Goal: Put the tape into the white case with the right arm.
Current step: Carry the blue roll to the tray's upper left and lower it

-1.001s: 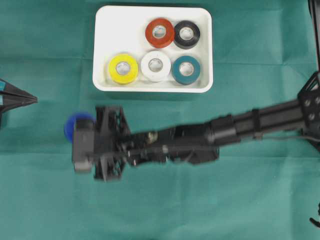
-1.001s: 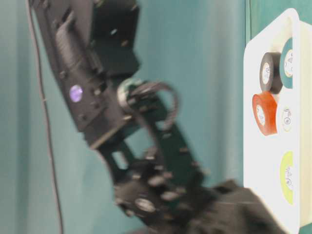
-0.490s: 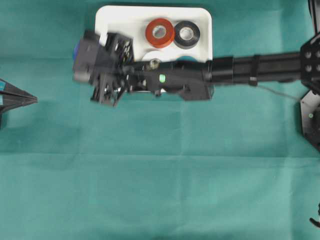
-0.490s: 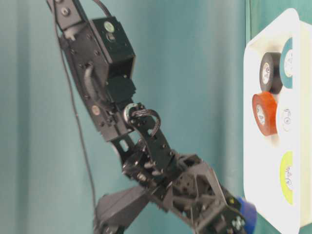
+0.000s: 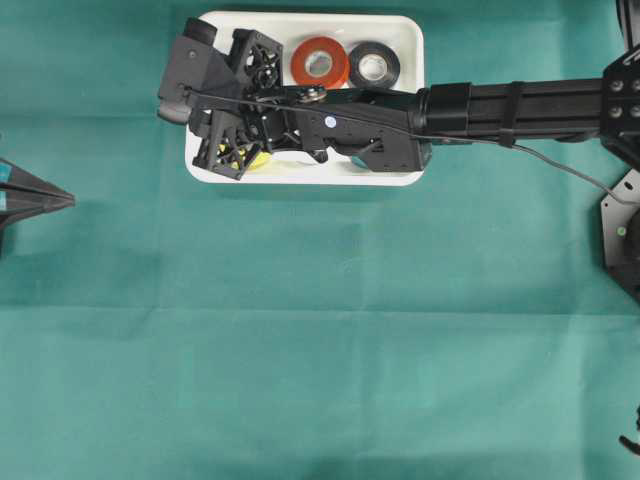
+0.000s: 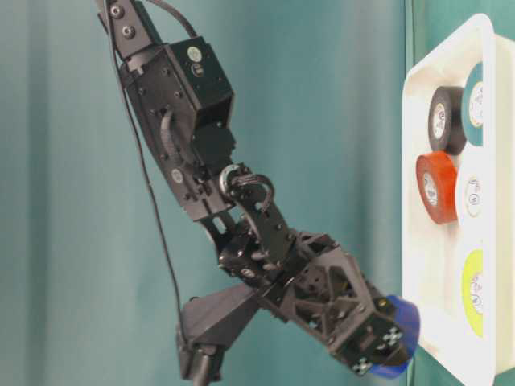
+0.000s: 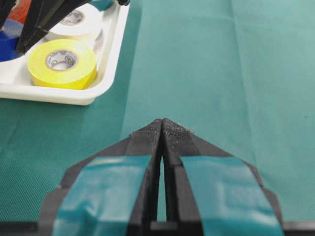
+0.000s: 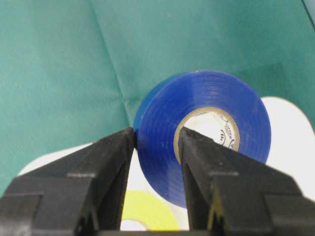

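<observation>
The right end effector (image 8: 156, 147) is clamped on the blue tape (image 8: 206, 132), one finger through its core, at the white case (image 5: 405, 35) near the desk's far edge. The arm hides most rolls there. The left end effector (image 7: 162, 129) is together.

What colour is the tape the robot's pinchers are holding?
Blue. The tape roll is clearest in the right wrist view, pinched by the right gripper.
</observation>
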